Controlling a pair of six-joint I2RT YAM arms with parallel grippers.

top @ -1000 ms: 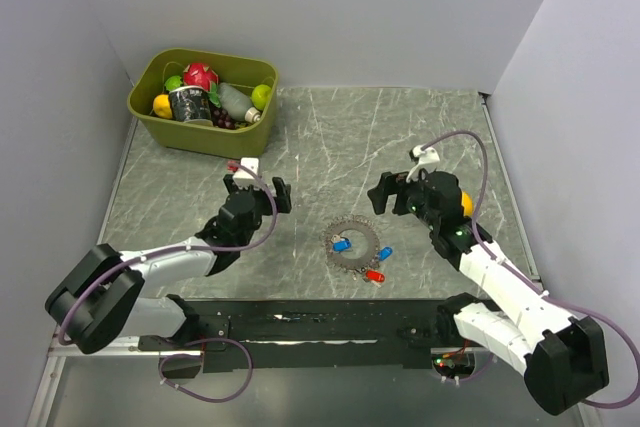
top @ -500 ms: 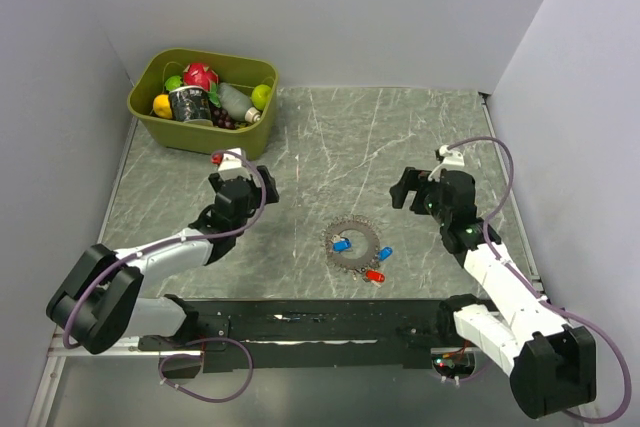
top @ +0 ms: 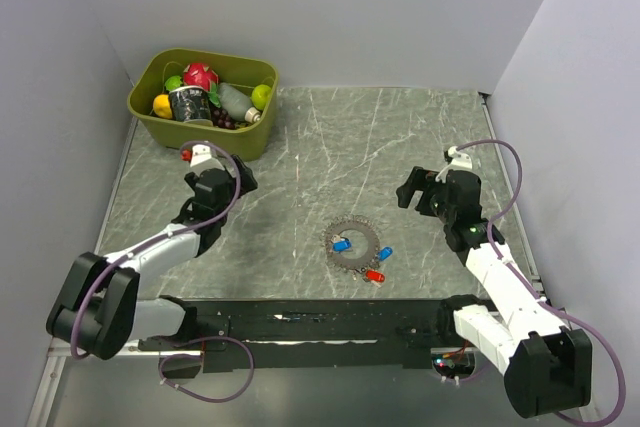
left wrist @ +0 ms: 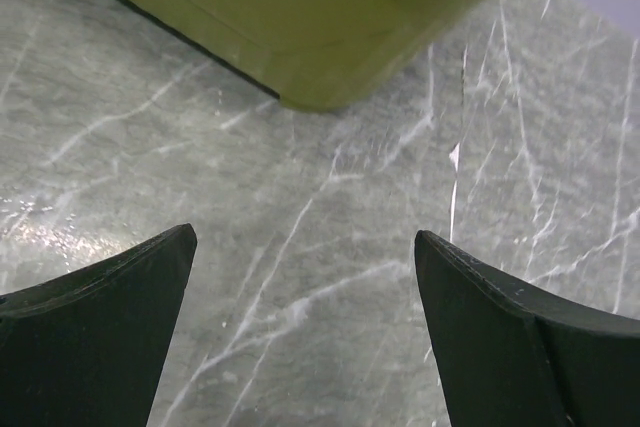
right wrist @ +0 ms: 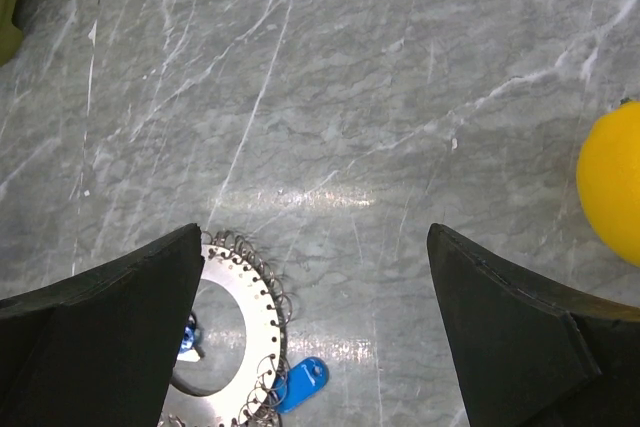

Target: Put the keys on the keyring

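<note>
Both claws are seen released, w/ nothing held between the fingers. The L claw (left wrist: 304,239) is spread wide over the marble tabletop (top: 330,147). The olive bin (left wrist: 330,17) is found just ahead of its tips, not touched. The R claw (right wrist: 315,232) is likewise spread, its tips apart from everything.

The keyring (right wrist: 252,332), a flat metal disc w/ small wire loops round its rim, is seen low and to one side of the R claw in the wrist view, partly hidden behind one finger (right wrist: 100,327). One blue key (right wrist: 303,384) is laid just beside the disc's rim, below the R claw's gap. A 2nd blue key (top: 342,245) is seen inside the disc's hole, and a red key (top: 376,275) by its rim. A yellow round object (right wrist: 612,182) is seen off to the other side of the R claw, near but apart.

From above, ring & keys are placed between the 2 claws, closer to the R one, well apart from the L.
</note>
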